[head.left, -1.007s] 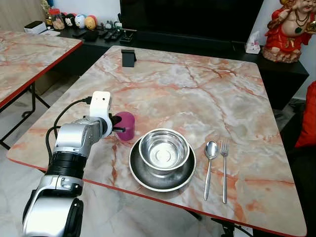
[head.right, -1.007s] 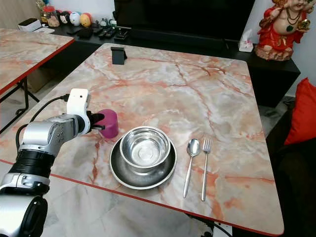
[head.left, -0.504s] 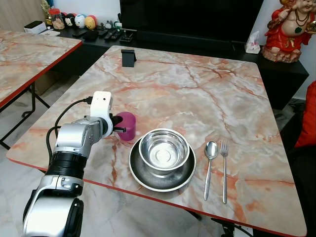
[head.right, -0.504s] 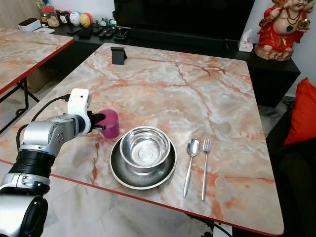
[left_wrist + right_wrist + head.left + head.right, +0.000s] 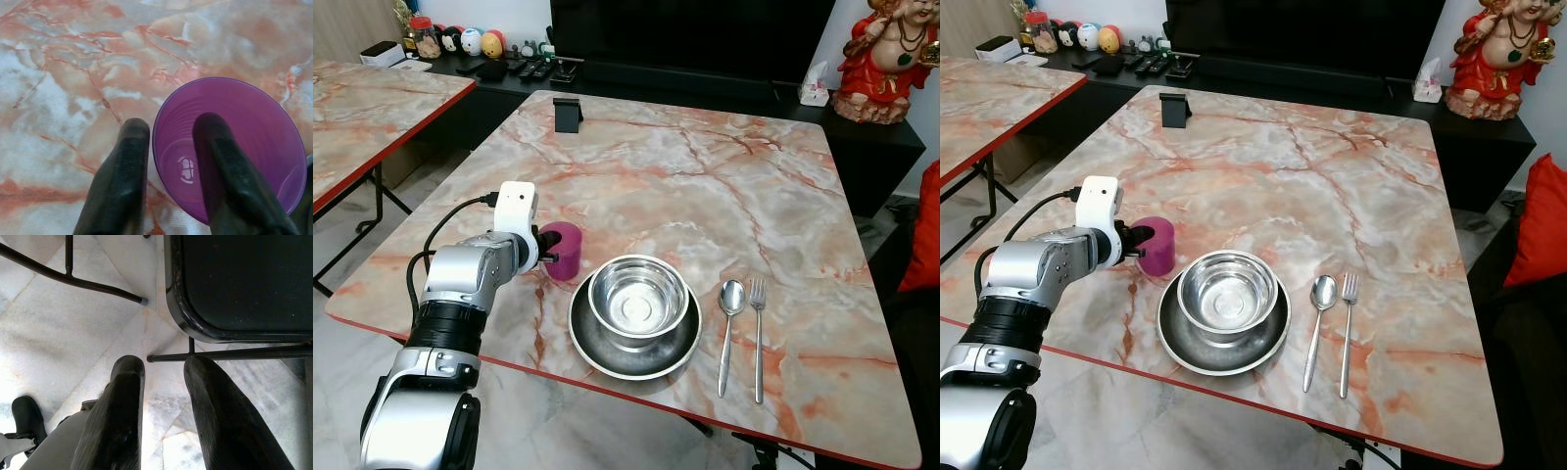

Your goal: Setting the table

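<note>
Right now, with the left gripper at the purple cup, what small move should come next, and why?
Probably draw back. The left gripper's fingers stand apart around the wall of the purple cup, one finger inside, one outside. The cup stands upright on the table just left of the plate with its bowl, a fitting place.

The white wrist block hides most of the left gripper (image 5: 548, 257) in the head views. In the left wrist view, the purple cup (image 5: 244, 127) comes just short of the picture's right edge, and one finger (image 5: 230, 171) covers part of its inside. The red statue (image 5: 886, 59) is cut at the top edge. Small items on the dark shelf (image 5: 489, 49) are too small to tell.
</note>
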Motion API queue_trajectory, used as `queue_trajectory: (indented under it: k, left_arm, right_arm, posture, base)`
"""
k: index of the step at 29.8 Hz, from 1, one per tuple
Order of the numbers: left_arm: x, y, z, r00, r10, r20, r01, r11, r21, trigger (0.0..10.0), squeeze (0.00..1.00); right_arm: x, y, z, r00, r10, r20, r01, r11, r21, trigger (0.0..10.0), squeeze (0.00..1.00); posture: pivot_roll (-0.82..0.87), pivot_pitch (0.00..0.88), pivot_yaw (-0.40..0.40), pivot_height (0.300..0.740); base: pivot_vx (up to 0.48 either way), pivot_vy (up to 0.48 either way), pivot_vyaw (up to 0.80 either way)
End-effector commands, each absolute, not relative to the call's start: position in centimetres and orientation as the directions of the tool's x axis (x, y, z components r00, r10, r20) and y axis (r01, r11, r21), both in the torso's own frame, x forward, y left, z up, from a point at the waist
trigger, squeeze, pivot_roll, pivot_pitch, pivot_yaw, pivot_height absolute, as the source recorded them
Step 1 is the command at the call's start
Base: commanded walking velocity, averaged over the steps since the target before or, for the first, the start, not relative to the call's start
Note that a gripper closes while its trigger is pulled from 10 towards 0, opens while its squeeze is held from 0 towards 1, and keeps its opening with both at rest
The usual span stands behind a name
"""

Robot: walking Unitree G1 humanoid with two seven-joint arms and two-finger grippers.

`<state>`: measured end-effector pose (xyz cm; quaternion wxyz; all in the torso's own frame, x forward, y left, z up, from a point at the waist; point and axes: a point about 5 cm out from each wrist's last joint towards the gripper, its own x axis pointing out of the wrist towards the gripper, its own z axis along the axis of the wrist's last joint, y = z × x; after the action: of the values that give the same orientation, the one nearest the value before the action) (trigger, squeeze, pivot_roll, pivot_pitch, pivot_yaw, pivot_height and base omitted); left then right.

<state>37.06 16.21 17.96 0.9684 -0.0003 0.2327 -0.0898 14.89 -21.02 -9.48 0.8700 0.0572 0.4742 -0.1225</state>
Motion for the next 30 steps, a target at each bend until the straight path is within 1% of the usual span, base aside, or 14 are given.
queue_trajectory:
  k: [1,11,13,14,15,16,17,21,23,25,26,28,29,30]
  left_arm:
    - [37.4,15.9,19.1,0.901,-0.176,-0.395,0.174,0.984,-0.042,10.0,0.00]
    - [37.8,15.8,20.7,0.933,-0.188,-0.308,0.184,0.982,-0.041,10.0,0.00]
    - [37.8,15.8,21.5,0.951,-0.201,-0.236,0.197,0.980,-0.040,10.0,0.00]
    - [37.8,16.1,21.9,0.961,-0.189,-0.200,0.191,0.982,-0.013,10.0,0.00]
    - [37.8,16.8,22.8,0.981,-0.166,-0.101,0.171,0.985,0.037,10.0,0.00]
    - [37.7,17.1,23.0,0.985,-0.156,-0.073,0.160,0.986,0.050,10.0,0.00]
    - [37.4,17.7,23.7,0.991,-0.127,0.029,0.124,0.987,0.101,10.0,0.00]
    - [36.4,17.9,23.9,0.979,-0.101,0.179,0.069,0.981,0.180,10.0,0.00]
    - [35.2,18.3,22.9,0.960,-0.025,0.278,-0.036,0.976,0.213,10.0,0.00]
    - [35.0,18.4,22.6,0.958,-0.011,0.287,-0.055,0.974,0.218,10.0,0.00]
    - [34.6,18.8,22.0,0.954,0.049,0.296,-0.103,0.981,0.167,10.0,0.00]
    - [34.4,19.2,21.7,0.951,0.080,0.299,-0.130,0.980,0.149,10.0,0.00]
    - [34.2,19.4,21.5,0.947,0.099,0.305,-0.151,0.977,0.153,10.0,0.00]
    - [33.7,19.5,21.0,0.939,0.105,0.326,-0.177,0.964,0.199,10.0,0.00]
  right_arm:
    - [14.6,-21.0,-9.6,0.513,-0.159,-0.844,0.269,0.963,-0.018,10.0,0.00]
    - [14.6,-21.0,-9.6,0.511,-0.154,-0.846,0.265,0.964,-0.016,10.0,0.00]
    - [14.6,-21.0,-9.6,0.511,-0.152,-0.846,0.265,0.964,-0.014,10.0,0.00]
    - [14.6,-21.0,-9.6,0.511,-0.152,-0.846,0.265,0.964,-0.013,10.0,0.00]
    - [14.6,-20.9,-9.6,0.511,-0.152,-0.846,0.267,0.964,-0.012,10.0,0.00]
    - [14.6,-20.9,-9.6,0.511,-0.152,-0.846,0.267,0.964,-0.012,10.0,0.00]
    - [14.6,-20.9,-9.6,0.511,-0.152,-0.846,0.267,0.963,-0.012,10.0,0.00]
    - [14.6,-20.9,-9.6,0.513,-0.153,-0.845,0.269,0.963,-0.012,10.0,0.00]
    - [14.6,-21.0,-9.6,0.518,-0.158,-0.840,0.277,0.961,-0.011,10.0,0.00]
    - [14.6,-21.0,-9.6,0.520,-0.160,-0.839,0.279,0.960,-0.010,10.0,0.00]
    - [14.6,-21.0,-9.6,0.521,-0.161,-0.839,0.280,0.960,-0.010,10.0,0.00]
    - [14.6,-21.0,-9.6,0.520,-0.161,-0.839,0.280,0.960,-0.011,10.0,0.00]
    - [14.6,-21.0,-9.6,0.520,-0.162,-0.839,0.280,0.960,-0.012,10.0,0.00]
    - [14.6,-21.0,-9.6,0.521,-0.163,-0.838,0.281,0.960,-0.012,10.0,0.00]
  posture:
    - [0.03,0.000,-0.025,0.740]
    - [0.03,0.000,-0.026,0.740]
    - [0.02,0.000,-0.025,0.740]
    - [0.02,0.000,-0.024,0.740]
    - [0.02,0.000,-0.024,0.740]
    - [0.02,0.000,-0.024,0.740]
    - [0.02,0.000,-0.024,0.740]
    - [0.03,0.000,-0.026,0.740]
    - [0.03,0.000,-0.025,0.740]
    - [0.03,0.000,-0.025,0.740]
    - [0.03,0.000,-0.025,0.740]
    - [0.03,0.000,-0.026,0.740]
    - [0.03,0.000,-0.026,0.740]
    - [0.03,0.000,-0.026,0.740]
  base:
    - [0.000,0.000,0.00]
    - [0.000,0.000,0.00]
    - [0.000,0.000,0.00]
    - [0.000,0.000,0.00]
    - [0.000,0.000,0.00]
    - [0.000,0.000,0.00]
    - [0.000,0.000,0.00]
    - [0.000,0.000,0.00]
    - [0.000,0.000,0.00]
    - [0.000,0.000,0.00]
    - [0.000,0.000,0.00]
    - [0.000,0.000,0.00]
    - [0.000,0.000,0.00]
    - [0.000,0.000,0.00]
